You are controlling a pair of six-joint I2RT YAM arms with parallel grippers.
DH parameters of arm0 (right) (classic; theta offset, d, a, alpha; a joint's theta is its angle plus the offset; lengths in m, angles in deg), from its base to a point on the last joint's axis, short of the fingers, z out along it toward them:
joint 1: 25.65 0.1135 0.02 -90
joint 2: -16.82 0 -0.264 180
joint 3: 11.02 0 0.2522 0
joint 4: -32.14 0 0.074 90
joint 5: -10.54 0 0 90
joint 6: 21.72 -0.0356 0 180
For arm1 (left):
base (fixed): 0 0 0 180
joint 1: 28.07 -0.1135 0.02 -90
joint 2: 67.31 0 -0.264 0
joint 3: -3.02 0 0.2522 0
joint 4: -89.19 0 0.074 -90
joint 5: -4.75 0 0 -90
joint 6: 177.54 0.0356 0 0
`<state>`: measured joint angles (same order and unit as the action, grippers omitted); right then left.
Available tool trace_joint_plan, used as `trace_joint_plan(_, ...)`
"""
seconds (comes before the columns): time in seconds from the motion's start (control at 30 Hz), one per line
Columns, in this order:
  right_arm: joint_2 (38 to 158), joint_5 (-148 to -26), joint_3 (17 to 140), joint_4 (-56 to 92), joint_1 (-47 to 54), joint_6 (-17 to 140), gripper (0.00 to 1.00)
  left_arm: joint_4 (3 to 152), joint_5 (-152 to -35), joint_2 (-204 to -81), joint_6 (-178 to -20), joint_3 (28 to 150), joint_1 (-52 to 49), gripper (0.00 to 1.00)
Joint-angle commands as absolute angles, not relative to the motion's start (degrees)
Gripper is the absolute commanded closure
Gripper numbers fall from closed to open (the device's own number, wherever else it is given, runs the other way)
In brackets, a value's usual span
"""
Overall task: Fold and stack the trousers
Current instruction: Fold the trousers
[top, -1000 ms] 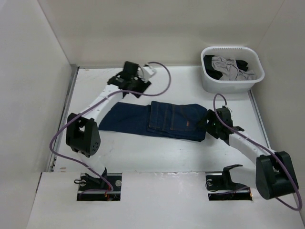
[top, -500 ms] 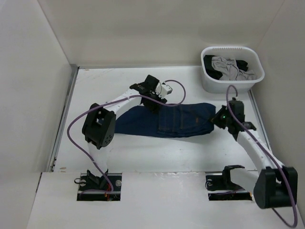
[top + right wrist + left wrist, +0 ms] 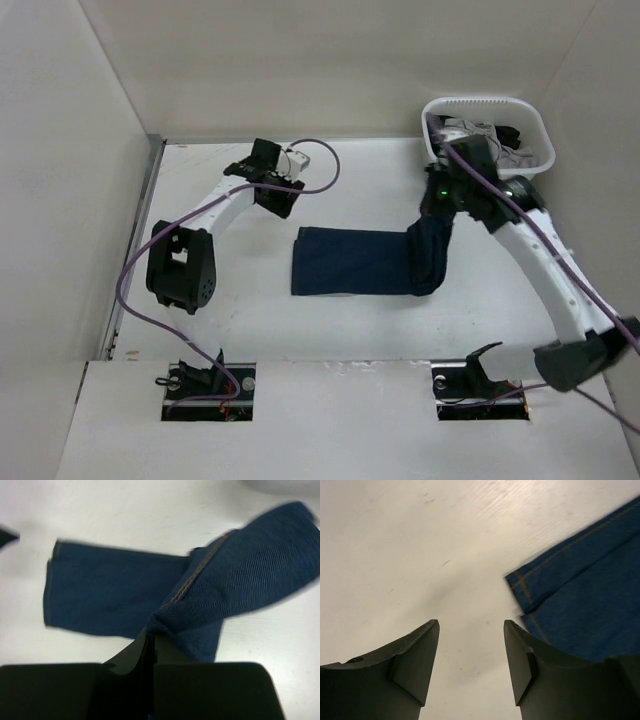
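Observation:
The dark blue trousers (image 3: 350, 262) lie folded along the middle of the table, and their right end (image 3: 430, 250) is lifted off it. My right gripper (image 3: 440, 203) is shut on that lifted end, with denim (image 3: 235, 585) bunched at its closed fingertips and hanging below. A hem corner of the trousers (image 3: 580, 595) shows at the right of the left wrist view. My left gripper (image 3: 285, 195) hovers over bare table, up and to the left of the trousers' left edge. It is open, and nothing sits between its fingers (image 3: 420, 655).
A white plastic basket (image 3: 535, 120) holding grey and black clothes stands at the back right, just behind my right arm. White walls close the table on the left, back and right. Purple cables loop off both arms.
My right gripper has shut on the trousers' right end and raised it up and leftward. The left gripper has pulled back left, off the cloth. The trousers now lie shorter.

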<state>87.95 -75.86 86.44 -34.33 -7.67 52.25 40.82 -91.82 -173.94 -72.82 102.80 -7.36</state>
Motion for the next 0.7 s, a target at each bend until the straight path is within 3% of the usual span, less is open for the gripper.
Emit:
trace_joint_plan(0.0, 98.2, -70.4, 94.9, -43.8, 4.5, 52.4, 1.00, 41.7, -90.8, -170.0, -72.9, 101.2, -10.4, 0.47)
trace_joint_plan(0.27, 120.0, -70.0, 106.9, -38.4, 21.6, 45.9, 0.97, 41.8, -91.0, -168.8, -72.8, 99.8, -21.6, 0.47)
trace_joint_plan(0.47, 129.1, -73.4, 110.3, -27.9, 24.8, 41.0, 0.94, 43.2, -91.4, -169.8, -72.6, 97.0, -26.4, 0.47)
trace_joint_plan(0.53, 131.0, -75.0, 109.4, -24.7, 24.8, 39.7, 0.89, 44.0, -91.0, -171.1, -72.2, 95.8, -26.6, 0.47)
trace_joint_plan(0.57, 132.0, -75.6, 109.2, -23.6, 24.8, 39.5, 0.86, 44.2, -90.9, -171.9, -71.9, 95.3, -26.6, 0.48)
trace_joint_plan(0.6, 132.8, -76.2, 109.1, -22.6, 24.9, 38.9, 0.74, 44.4, -90.9, -172.6, -71.5, 94.9, -26.5, 0.48)
trace_joint_plan(0.67, 133.8, -78.7, 108.8, -20.0, 25.1, 38.8, 0.39, 45.0, -90.8, -173.7, -71.3, 94.5, -26.4, 0.48)
